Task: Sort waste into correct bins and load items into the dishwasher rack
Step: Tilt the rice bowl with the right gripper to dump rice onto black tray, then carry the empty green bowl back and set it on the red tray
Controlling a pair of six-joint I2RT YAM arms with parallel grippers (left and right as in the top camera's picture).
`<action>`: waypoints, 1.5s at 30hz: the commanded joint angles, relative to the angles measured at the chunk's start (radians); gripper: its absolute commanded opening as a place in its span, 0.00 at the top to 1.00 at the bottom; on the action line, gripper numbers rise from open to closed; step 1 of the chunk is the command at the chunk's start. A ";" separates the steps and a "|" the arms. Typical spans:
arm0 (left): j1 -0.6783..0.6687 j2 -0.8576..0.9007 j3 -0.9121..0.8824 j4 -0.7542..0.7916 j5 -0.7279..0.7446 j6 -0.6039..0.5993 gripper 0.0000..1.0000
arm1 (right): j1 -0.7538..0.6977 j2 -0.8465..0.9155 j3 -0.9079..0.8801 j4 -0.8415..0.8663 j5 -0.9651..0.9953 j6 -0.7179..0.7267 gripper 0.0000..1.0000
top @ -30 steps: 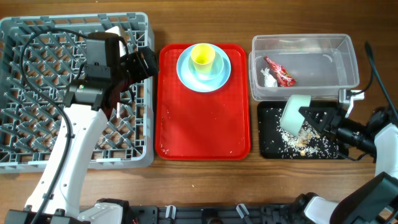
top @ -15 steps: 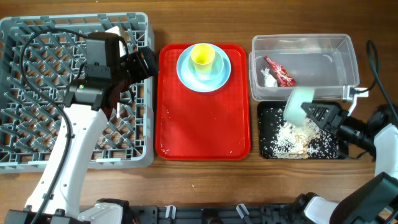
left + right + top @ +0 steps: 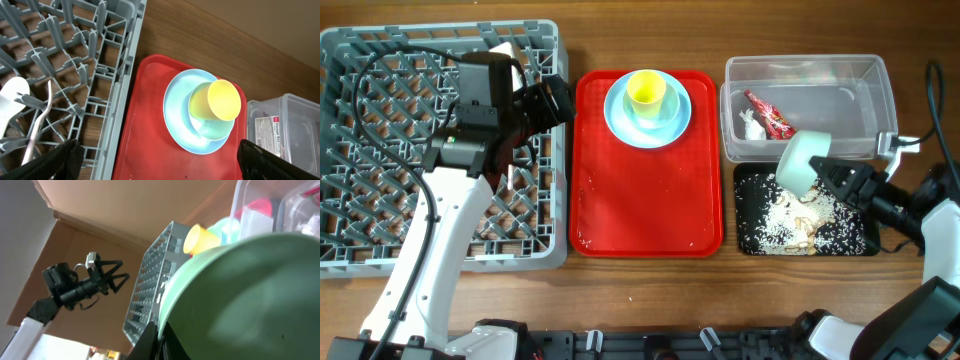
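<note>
My right gripper (image 3: 832,178) is shut on the rim of a pale mint bowl (image 3: 802,160), which is tipped over the black tray (image 3: 853,243). Rice-like crumbs (image 3: 782,222) lie heaped in that tray. In the right wrist view the bowl (image 3: 250,295) fills the lower right of the frame, its rim pinched at my gripper (image 3: 161,341). The clear tub (image 3: 810,75) holds a red wrapper (image 3: 770,115) and a white paper scrap (image 3: 752,126). A blue plate (image 3: 620,120) carries another mint bowl and a yellow cup (image 3: 646,92). My left gripper (image 3: 160,165) hangs open over the grey rack's (image 3: 380,200) right edge.
The plate stack sits at the back of a red tray (image 3: 645,210) between the rack and the bins. White cutlery (image 3: 12,100) lies among the rack's pegs. A few crumbs dot the red tray's front. Cables run over the rack and at the right table edge.
The right gripper has tipped the bowl further and drawn it back toward the tub; crumbs have fallen into a larger heap in the black tray. The left arm has not moved.
</note>
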 commanded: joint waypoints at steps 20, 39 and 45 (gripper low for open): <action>0.001 -0.011 -0.003 0.003 0.015 -0.009 0.00 | 0.010 -0.013 0.004 -0.070 0.191 0.084 0.96; 0.001 -0.011 -0.003 0.003 0.015 -0.009 0.00 | 0.219 -0.308 0.283 -0.056 0.757 0.412 0.96; 0.001 -0.011 -0.003 0.003 0.015 -0.009 0.00 | 0.730 -0.354 0.310 0.014 1.023 0.432 0.96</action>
